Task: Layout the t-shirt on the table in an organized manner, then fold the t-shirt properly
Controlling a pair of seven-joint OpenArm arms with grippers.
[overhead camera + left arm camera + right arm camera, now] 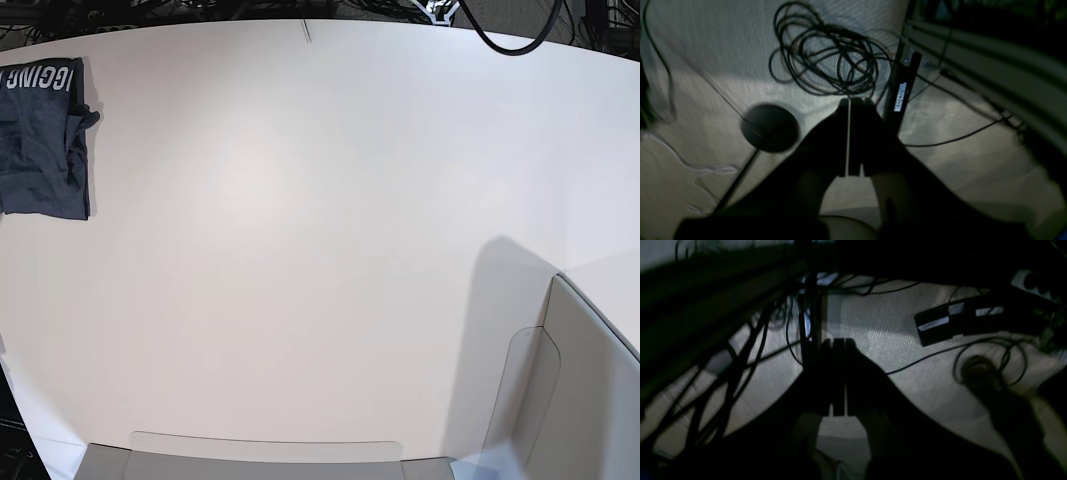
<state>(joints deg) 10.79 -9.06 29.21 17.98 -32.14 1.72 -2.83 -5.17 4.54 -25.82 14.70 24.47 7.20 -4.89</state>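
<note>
The dark navy t-shirt [40,140] lies folded into a rough, wrinkled rectangle at the far left edge of the off-white table [320,250], with white lettering showing on its top part. Neither arm appears in the base view. In the left wrist view my left gripper [850,101] is shut with nothing between its fingers, and it hangs over a carpeted floor away from the shirt. My right gripper [838,341] is likewise shut and empty above the floor. The shirt shows in neither wrist view.
Grey translucent bin walls [590,400] stand at the table's near right and along the front edge [260,455]. Under the left gripper lie a coil of black cable [826,56], a round black base [770,128] and a labelled black bar [902,90]. Labelled black boxes [940,323] and cables lie near the right gripper.
</note>
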